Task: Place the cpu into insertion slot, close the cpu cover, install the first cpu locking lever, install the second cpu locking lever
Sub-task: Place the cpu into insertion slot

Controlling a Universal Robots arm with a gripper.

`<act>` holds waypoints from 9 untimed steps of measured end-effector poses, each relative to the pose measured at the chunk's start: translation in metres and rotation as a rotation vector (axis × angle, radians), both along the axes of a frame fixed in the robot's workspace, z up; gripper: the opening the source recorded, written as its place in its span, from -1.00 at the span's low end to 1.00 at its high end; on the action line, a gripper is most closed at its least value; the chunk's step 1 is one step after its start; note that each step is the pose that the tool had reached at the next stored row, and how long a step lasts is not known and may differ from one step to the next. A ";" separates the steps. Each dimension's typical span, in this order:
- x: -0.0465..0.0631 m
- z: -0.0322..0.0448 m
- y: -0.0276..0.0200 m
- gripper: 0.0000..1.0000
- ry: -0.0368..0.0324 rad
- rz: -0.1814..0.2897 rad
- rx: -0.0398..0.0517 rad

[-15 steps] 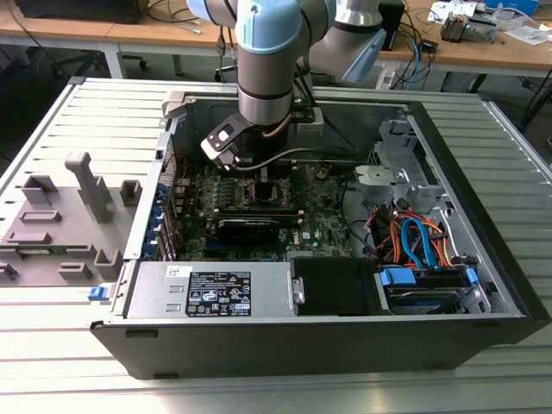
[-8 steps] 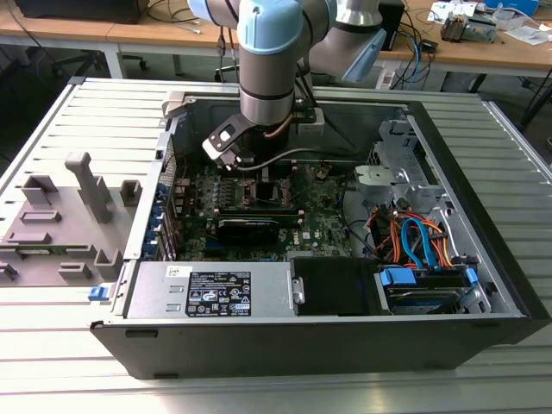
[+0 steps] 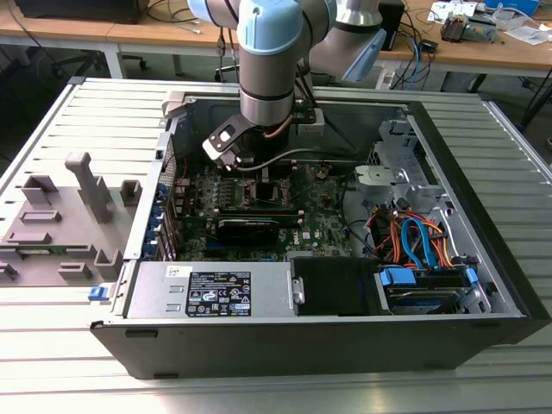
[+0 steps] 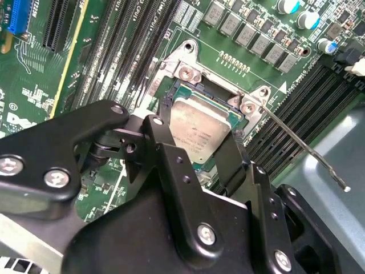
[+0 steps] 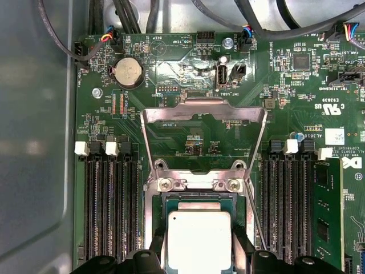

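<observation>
Down between the jaws of the gripper (image 4: 201,141) sits the cpu (image 5: 199,237). The jaws hug it from two sides and touch its edges, so they look clamped on it. It lies flat, right at the slot (image 5: 197,201), in it or just over it; I cannot tell which. The cover (image 5: 202,109) is flipped open and lies back past the slot, on the side away from the gripper. A thin lever (image 4: 302,145) sticks out loose beside the slot. The cover is not yet shut.
</observation>
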State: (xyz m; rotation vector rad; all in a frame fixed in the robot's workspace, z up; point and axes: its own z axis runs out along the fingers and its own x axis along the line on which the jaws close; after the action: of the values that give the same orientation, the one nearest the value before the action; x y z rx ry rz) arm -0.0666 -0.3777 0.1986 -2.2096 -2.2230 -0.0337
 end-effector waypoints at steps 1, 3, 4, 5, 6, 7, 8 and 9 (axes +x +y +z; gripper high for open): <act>0.000 0.0000 0.0000 0.09 0.0001 0.000 0.0001; 0.000 -0.0002 0.0001 0.11 -0.0003 0.000 0.0008; 0.000 -0.0002 0.0001 0.11 -0.0003 0.000 0.0007; 0.000 -0.0002 0.0001 0.24 -0.0002 0.000 0.0005; 0.000 -0.0001 0.0000 0.24 -0.0001 0.000 0.0002; 0.000 0.0000 0.0000 0.24 0.0000 0.000 0.0001; 0.000 0.0000 0.0000 0.24 0.0001 0.000 0.0001; 0.000 0.0000 0.0000 0.24 0.0000 0.000 0.0000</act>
State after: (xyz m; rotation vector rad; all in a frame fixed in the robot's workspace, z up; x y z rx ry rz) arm -0.0666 -0.3777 0.1986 -2.2098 -2.2227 -0.0337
